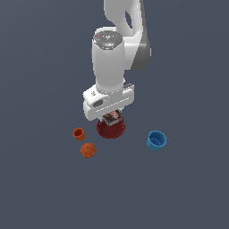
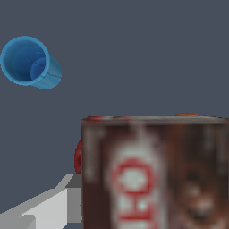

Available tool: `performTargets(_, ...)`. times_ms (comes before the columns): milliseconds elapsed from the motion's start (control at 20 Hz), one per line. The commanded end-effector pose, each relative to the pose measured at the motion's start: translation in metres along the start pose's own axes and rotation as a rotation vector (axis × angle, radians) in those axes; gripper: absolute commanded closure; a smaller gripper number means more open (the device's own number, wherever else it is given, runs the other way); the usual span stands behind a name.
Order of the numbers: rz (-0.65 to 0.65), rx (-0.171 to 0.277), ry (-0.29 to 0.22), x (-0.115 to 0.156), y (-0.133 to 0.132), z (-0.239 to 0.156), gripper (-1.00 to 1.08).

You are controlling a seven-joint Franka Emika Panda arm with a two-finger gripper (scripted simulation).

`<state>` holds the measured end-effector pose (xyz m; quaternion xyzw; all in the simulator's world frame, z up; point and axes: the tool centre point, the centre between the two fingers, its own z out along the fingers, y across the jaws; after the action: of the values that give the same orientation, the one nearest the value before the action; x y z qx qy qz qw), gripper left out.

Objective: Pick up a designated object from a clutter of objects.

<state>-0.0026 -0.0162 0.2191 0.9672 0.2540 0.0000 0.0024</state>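
Observation:
The designated object (image 1: 112,117), a small dark red and brown box with white markings, sits right under my hand, between the fingers of my gripper (image 1: 111,115). In the wrist view the box (image 2: 154,174) fills the frame close to the camera, with one pale finger (image 2: 49,206) against its side. The gripper looks shut on it. The box hangs just over the dark red scalloped bowl (image 1: 110,130), whose rim (image 2: 78,156) peeks out behind the box. The hand hides the fingertips in the exterior view.
A small orange cup (image 1: 78,133) and an orange ball (image 1: 88,150) lie to the exterior view's left of the bowl. A blue cup (image 1: 156,140) stands upright to the right, also in the wrist view (image 2: 29,62).

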Motion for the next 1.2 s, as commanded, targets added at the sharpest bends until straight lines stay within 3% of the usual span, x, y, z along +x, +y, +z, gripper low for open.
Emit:
performTargets(0,0.001,0.0,-0.001,0.019,-0.013,-0.023,1.08)
performTargets(500,0.0,0.002,0.0,0.086,-0.057,-0.1,1.08)
performTargets(1150,0.0,0.004,0.001,0.149,-0.094,-0.169,1.08)
